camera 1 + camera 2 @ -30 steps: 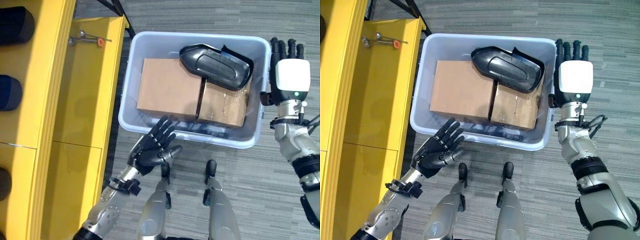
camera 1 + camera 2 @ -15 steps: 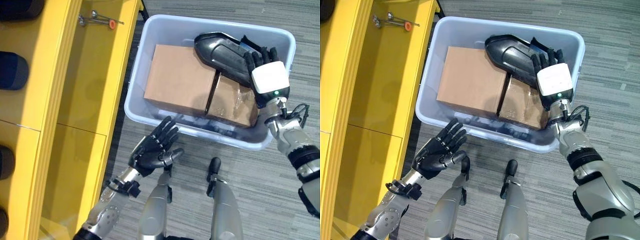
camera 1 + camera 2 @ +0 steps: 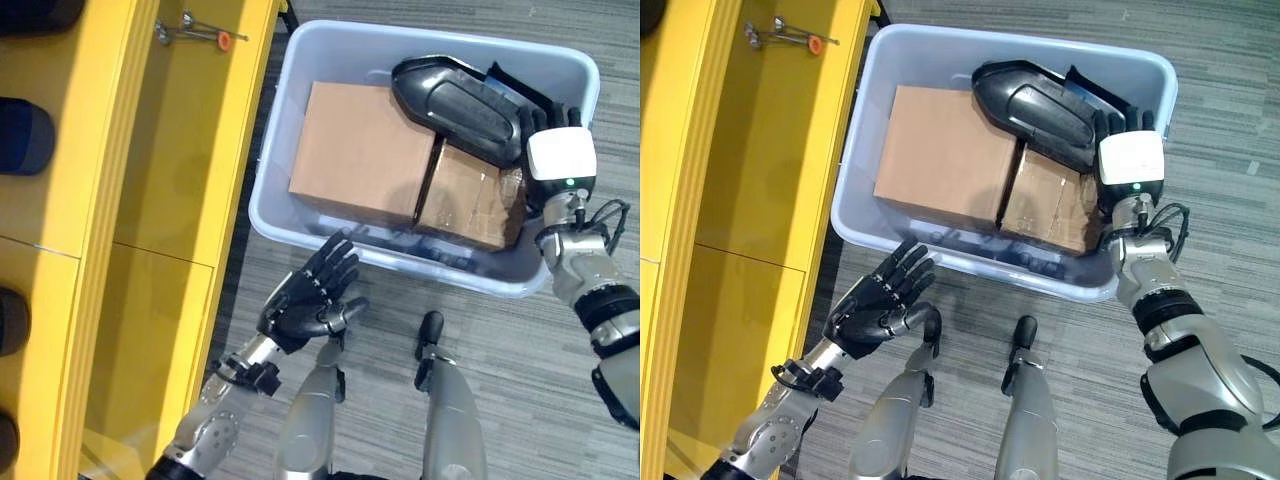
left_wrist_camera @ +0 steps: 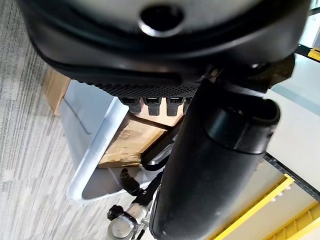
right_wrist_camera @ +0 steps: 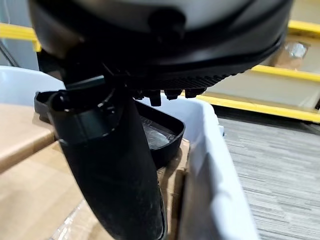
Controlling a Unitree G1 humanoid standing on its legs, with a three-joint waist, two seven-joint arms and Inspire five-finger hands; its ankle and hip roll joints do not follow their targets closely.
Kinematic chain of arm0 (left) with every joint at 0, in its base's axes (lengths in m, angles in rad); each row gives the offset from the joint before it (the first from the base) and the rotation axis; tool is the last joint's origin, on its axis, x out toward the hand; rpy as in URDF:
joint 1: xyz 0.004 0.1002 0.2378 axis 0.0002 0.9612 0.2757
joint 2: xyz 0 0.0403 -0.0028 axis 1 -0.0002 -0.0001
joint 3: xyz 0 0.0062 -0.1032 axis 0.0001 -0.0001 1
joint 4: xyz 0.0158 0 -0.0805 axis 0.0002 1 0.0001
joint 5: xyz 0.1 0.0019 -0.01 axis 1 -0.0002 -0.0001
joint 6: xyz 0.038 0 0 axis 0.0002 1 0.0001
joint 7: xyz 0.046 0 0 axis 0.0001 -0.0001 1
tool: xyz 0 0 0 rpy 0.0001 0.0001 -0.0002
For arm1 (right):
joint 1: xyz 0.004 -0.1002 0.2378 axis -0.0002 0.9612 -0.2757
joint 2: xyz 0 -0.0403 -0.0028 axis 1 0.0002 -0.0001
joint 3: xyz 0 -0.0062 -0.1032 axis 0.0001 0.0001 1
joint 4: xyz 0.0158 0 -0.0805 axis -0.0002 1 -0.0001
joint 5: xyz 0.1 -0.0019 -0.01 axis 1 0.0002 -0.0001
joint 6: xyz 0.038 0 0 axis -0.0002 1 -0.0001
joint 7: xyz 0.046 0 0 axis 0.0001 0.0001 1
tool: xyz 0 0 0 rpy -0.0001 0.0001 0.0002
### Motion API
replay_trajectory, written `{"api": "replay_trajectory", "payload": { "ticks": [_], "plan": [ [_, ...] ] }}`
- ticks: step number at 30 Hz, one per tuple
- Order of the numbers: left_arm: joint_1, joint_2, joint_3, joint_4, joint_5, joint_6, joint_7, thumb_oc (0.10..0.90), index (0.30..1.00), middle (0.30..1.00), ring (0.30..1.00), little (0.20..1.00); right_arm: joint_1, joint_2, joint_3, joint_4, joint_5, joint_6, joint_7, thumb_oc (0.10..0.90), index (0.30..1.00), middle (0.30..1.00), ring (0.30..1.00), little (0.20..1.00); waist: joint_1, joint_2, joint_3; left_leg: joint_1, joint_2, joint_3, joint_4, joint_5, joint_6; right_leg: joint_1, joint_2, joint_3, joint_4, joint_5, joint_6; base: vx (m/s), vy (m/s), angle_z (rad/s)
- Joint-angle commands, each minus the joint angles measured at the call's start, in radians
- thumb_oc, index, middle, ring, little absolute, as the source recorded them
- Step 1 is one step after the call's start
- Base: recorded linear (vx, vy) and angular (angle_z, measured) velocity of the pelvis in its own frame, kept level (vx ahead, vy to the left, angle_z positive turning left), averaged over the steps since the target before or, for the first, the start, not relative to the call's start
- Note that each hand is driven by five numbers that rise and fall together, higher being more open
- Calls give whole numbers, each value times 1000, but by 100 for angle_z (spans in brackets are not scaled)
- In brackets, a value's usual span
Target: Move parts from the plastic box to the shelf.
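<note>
Your plastic box (image 3: pixel 300 225) is packed: two cardboard boxes (image 3: pixel 362 152) cover most of its floor, and the black part (image 3: pixel 462 95) lies across them at 1 o'clock. You get gaps along the near, far and right walls, wide enough for fingers. At 9 o'clock the yellow shelf (image 3: pixel 180 180) is open, with small metal tools (image 3: pixel 195 30) at 11.

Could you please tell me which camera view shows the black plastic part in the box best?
The left eye view: the black plastic part lies whole atop the cardboard boxes. The right eye view is similar; both wrist views catch only some of it.
</note>
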Motion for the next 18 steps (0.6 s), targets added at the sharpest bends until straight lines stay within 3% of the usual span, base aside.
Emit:
{"api": "replay_trajectory", "payload": {
  "ticks": [1, 7, 9, 11, 13, 14, 15, 16, 18],
  "plan": [
    [-15, -47, -24, -145, -14, -48, -46, 900, 1000, 1000, 1000, 1000, -175, -73, 32, -51, -22, -2, -55, 900, 1000, 1000, 1000, 1000, 4, 64, -15, -25, 41, -27, 29, 12, 0, 69, 24, 4, 2, -48, -10, 19, 10, 5],
    [-15, -49, -29, -140, -11, -55, -52, 900, 1000, 1000, 1000, 1000, -180, -73, 63, -80, -124, 8, -25, 900, 1000, 1000, 1000, 1000, 9, 59, -15, -26, 39, -28, 37, 9, 4, 66, 20, -1, 21, -56, -10, 15, -2, 4],
    [-12, -44, -30, -136, -12, -55, -54, 900, 1000, 1000, 1000, 1000, -193, -81, 93, -70, -137, 11, 56, 900, 1000, 1000, 1000, 1000, 15, 58, -15, -32, 38, -33, 44, 9, 4, 62, 18, -3, 31, -60, -9, 11, -12, 2],
    [-6, -40, -25, -136, -11, -55, -60, 900, 1000, 1000, 1000, 1000, -192, -77, 106, -68, -54, -5, 142, 900, 1000, 1000, 1000, 1000, 18, 56, -15, -38, 38, -36, 45, 10, 4, 55, 18, -4, 37, -60, -9, 7, -11, 2],
    [1, -38, -13, -138, -7, -51, -66, 900, 1000, 1000, 1000, 1000, -184, -63, 113, -77, 59, 0, 308, 900, 1000, 1000, 1000, 1000, 23, 52, -15, -42, 39, -39, 44, 11, 4, 50, 19, -4, 42, -62, -10, 10, -28, 12],
    [2, -39, -9, -142, -5, -46, -65, 900, 1000, 1000, 1000, 1000, -177, -57, 115, -75, 98, 9, 332, 900, 1000, 1000, 1000, 1000, 24, 50, -15, -45, 39, -40, 45, 12, 4, 48, 20, -4, 44, -62, -11, 14, -39, 13],
    [2, -39, -3, -150, -3, -33, -62, 900, 1000, 1000, 1000, 1000, -161, -34, 110, -61, 260, 44, 397, 900, 1000, 1000, 1000, 1000, 26, 45, -15, -46, 37, -43, 46, 12, 6, 46, 19, -2, 52, -67, -13, 17, -38, 8],
    [-1, -40, -1, -154, 0, -25, -59, 900, 1000, 1000, 1000, 1000, -155, -16, 94, -46, 329, 46, 433, 900, 1000, 1000, 1000, 1000, 28, 44, -15, -47, 36, -45, 46, 12, 7, 45, 19, -2, 55, -68, -14, 11, -39, 6],
    [-10, -41, 3, -155, 2, -16, -55, 900, 1000, 1000, 1000, 1000, -157, 8, 75, -27, 386, 50, 482, 900, 1000, 1000, 1000, 1000, 32, 44, -15, -51, 38, -45, 48, 12, 7, 41, 22, -2, 55, -64, -16, -1, -9, 2]
  ]
}}
